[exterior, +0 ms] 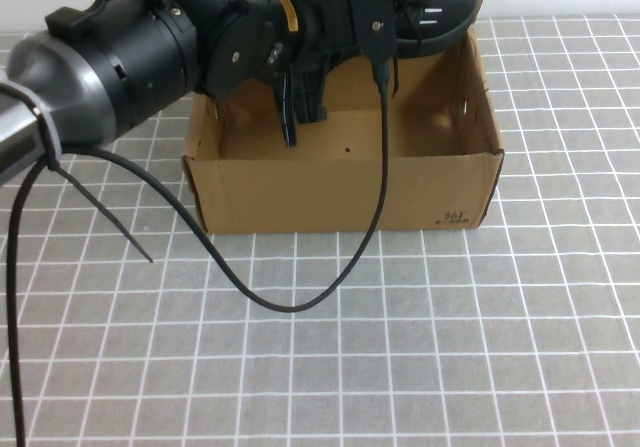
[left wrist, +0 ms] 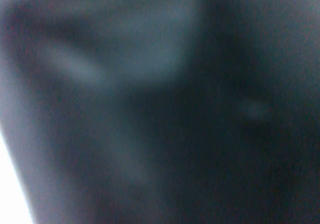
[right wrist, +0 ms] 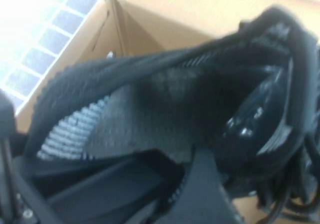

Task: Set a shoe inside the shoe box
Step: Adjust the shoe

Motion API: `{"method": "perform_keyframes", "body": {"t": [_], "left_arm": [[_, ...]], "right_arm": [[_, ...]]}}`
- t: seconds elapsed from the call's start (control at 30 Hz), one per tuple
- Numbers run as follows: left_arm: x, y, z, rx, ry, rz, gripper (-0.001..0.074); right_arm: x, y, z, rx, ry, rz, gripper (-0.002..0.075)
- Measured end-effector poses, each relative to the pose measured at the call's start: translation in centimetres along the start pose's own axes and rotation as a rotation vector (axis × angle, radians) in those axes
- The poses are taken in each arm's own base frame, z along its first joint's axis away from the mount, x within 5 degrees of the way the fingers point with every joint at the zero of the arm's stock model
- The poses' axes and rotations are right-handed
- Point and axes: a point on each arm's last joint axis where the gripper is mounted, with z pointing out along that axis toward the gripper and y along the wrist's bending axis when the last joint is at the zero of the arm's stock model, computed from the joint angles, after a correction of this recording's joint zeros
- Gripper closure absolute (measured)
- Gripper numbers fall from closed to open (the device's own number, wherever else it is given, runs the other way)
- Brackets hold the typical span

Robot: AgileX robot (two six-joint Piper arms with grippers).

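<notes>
One shoe is tilted in the air above one open shoe box. The right gripper, above the box, has one finger inside the shoe's collar; whether it grips cannot be told. It should release only once the sole clears the rim. The left gripper, fingers together, hangs over the box interior.

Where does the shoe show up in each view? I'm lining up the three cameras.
High view: the shoe is at the top edge, over the back of the shoe box, partly behind the left arm.
Left wrist view: dark blur, nothing can be made out.
Right wrist view: the shoe fills the picture, opening toward the camera.
Shared landmark: the shoe box.
</notes>
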Motion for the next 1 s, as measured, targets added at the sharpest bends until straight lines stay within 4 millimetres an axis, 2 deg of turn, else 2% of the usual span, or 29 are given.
{"method": "perform_keyframes", "body": {"t": [0.2,0.43,0.7,0.9,1.0], "left_arm": [[-0.01,-0.01,0.0,0.001,-0.001,0.018,0.0722],[-0.07,-0.01,0.0,0.001,-0.007,0.011,0.0723],[0.01,-0.08,0.08,0.007,-0.006,-0.005,0.0724],[0.0,-0.18,0.35,0.004,-0.009,-0.005,0.0724],[-0.02,-0.04,0.42,-0.012,-0.019,-0.008,0.0724]], "right_arm": [[-0.01,0.06,0.21,-0.041,-0.003,-0.036,0.0341],[0.15,0.6,0.59,-0.096,0.006,-0.083,0.0354],[-0.14,0.58,0.72,-0.094,-0.03,-0.107,0.0222],[-0.25,0.46,0.77,-0.081,-0.044,-0.115,0.0203],[-0.6,0.48,0.14,-0.074,-0.076,-0.127,0.0202]]}}
